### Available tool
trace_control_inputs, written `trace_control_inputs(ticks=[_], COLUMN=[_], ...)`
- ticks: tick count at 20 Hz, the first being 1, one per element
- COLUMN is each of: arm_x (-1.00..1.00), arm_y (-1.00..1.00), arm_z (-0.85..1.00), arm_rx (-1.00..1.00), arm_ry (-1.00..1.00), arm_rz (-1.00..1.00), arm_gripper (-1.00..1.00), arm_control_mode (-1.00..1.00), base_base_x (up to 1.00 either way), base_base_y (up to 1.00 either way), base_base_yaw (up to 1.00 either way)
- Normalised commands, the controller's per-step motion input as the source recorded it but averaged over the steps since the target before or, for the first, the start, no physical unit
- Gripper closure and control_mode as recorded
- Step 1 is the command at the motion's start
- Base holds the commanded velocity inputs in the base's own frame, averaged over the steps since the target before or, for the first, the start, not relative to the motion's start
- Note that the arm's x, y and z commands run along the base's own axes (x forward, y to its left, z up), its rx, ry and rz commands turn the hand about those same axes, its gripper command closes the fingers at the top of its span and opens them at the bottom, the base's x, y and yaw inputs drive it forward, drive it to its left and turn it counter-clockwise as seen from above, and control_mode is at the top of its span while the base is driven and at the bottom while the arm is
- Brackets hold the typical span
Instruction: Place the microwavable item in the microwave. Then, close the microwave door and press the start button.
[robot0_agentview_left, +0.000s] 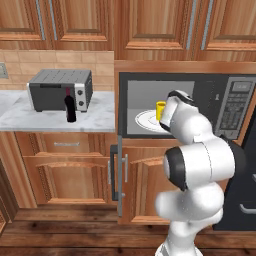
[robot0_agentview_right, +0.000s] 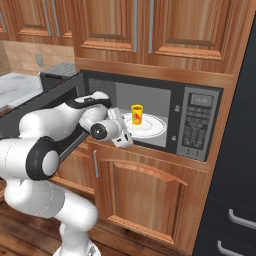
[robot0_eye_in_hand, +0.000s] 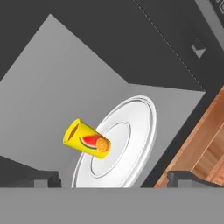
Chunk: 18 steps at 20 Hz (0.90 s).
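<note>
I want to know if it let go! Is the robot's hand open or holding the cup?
Gripper: open, holding nothing; the yellow mug stands free on the microwave's white plate.

The left base view looks forward and down from behind the arm, to its left, facing the microwave (robot0_agentview_left: 182, 105) and the counter (robot0_agentview_left: 30, 117) at medium range. The right base view faces the same microwave (robot0_agentview_right: 150, 117) from behind the arm, to its right, at an angle. Both share its cavity and white plate (robot0_agentview_left: 146, 120). The hand view sits close, rolled sideways, looking into the cavity at the plate (robot0_eye_in_hand: 131, 127).
</note>
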Motion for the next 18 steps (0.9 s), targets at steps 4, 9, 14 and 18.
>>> trace_control_inputs(ticks=[4, 9, 14, 18], arm_x=[-0.34, -0.41, -0.45, -0.34], arm_y=[-0.66, -0.65, -0.46, -0.22], arm_z=[1.00, 1.00, 1.00, 1.00], arm_rx=[0.00, 0.00, 0.00, 0.00], arm_ry=[0.25, 0.25, 0.29, 0.32], arm_rz=[0.00, 0.00, 0.00, 0.00], arm_gripper=[-1.00, -1.00, -1.00, -1.00], arm_control_mode=[-1.00, -1.00, -1.00, -1.00], base_base_x=[0.00, 0.00, 0.00, 0.00], base_base_y=[0.00, 0.00, 0.00, 0.00], base_base_yaw=[0.00, 0.00, 0.00, 0.00])
